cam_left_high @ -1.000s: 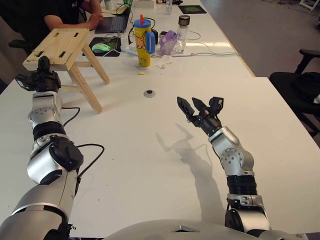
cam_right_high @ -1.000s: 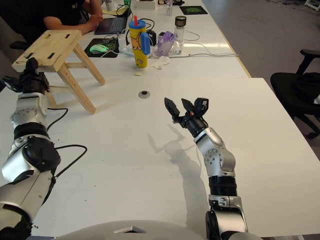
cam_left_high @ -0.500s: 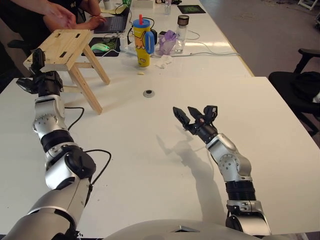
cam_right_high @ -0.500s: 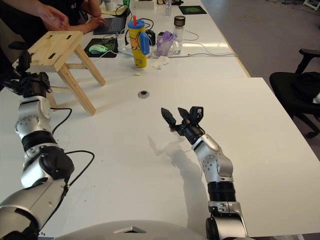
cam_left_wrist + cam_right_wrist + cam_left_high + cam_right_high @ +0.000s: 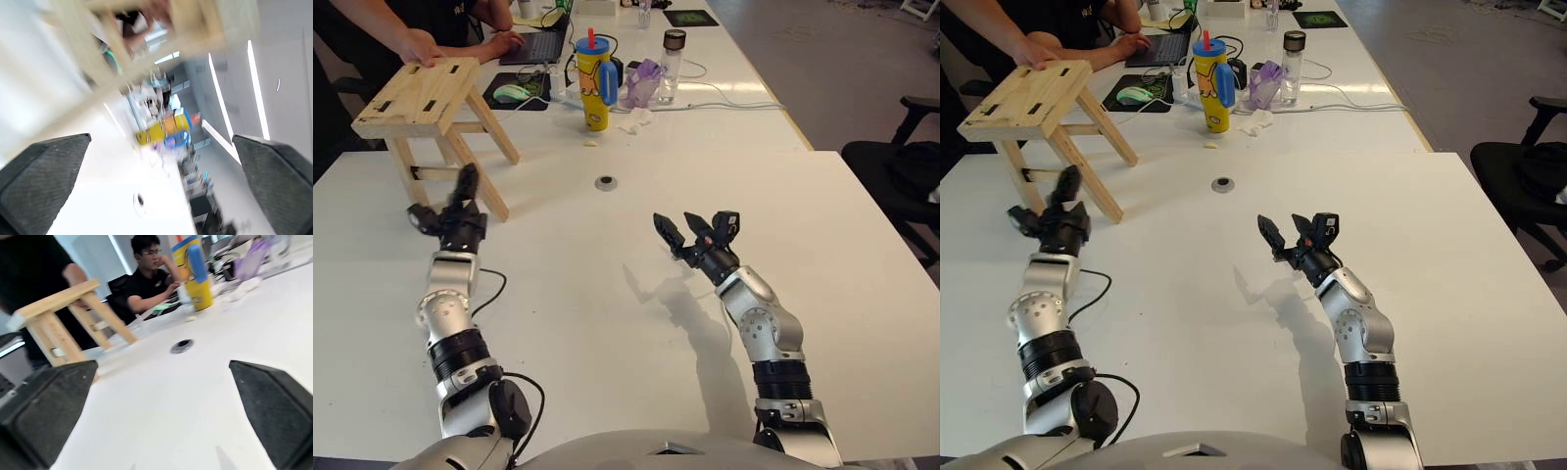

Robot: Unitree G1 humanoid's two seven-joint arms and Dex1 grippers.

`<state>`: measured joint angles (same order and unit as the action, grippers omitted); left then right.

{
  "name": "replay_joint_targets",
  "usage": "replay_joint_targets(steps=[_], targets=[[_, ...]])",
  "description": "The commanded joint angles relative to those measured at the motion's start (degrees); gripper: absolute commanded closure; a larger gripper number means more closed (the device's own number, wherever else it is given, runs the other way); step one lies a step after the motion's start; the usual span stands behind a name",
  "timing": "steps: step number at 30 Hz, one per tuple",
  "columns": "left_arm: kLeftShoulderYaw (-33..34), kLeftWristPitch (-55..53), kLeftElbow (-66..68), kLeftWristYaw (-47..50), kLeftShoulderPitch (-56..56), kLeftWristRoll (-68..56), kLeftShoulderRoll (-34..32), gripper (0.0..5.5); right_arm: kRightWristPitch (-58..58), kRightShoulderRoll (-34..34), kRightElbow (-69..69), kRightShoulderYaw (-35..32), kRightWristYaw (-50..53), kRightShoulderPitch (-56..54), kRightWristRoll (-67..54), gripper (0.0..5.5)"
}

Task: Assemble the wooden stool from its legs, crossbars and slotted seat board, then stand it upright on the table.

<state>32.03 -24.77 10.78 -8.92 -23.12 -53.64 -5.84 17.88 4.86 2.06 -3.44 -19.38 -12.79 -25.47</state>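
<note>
As the stool stands: the pale wooden stool (image 5: 419, 90) with its slotted seat board is up on splayed legs, crossbars in place, at the far left of the white table (image 5: 607, 313). A person's hand (image 5: 415, 47) rests on the seat's far edge.
step in hand: you look to be at the close. Assembly reads as done and the stool is upright.
left gripper (image 5: 443, 201): jaws spread wide, nothing held. It is raised over the table, just beside the stool's near leg; whether it touches, I cannot tell.
right gripper (image 5: 697, 229): fingers splayed apart, empty, raised over the middle of the table, well apart from the stool.
next move: likely only a clean withdrawal. Draw your left arm away from the leg without clipping it, and mind the hand on the seat.
containers: the yellow tumbler (image 5: 592, 86) with blue lid and red straw has its contents hidden. For the clear bottle (image 5: 670, 69) with a dark cap, I cannot tell the fill. Both stand on the far table to the right of the stool, well apart from both grippers.
</note>
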Motion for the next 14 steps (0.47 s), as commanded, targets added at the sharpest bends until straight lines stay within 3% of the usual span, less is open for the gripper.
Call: replay_joint_targets(steps=[1,7,14], targets=[[-8.76,0.61,-0.95,-3.97,-3.86,8.34,-3.57,0.13,-1.7,-2.19,0.36,1.24,10.82,-4.06,8.6,0.51],[-18.91,9.45,3.74,-4.09,-7.76,25.58,-5.82,0.13,-9.11,-4.04,1.35,2.6,15.66,-5.4,15.68,0.51],[-20.94,22.71,9.01,-1.02,-8.93,35.91,-4.14,0.13,-13.91,-3.52,5.4,0.3,13.28,-9.79,14.59,0.51]])
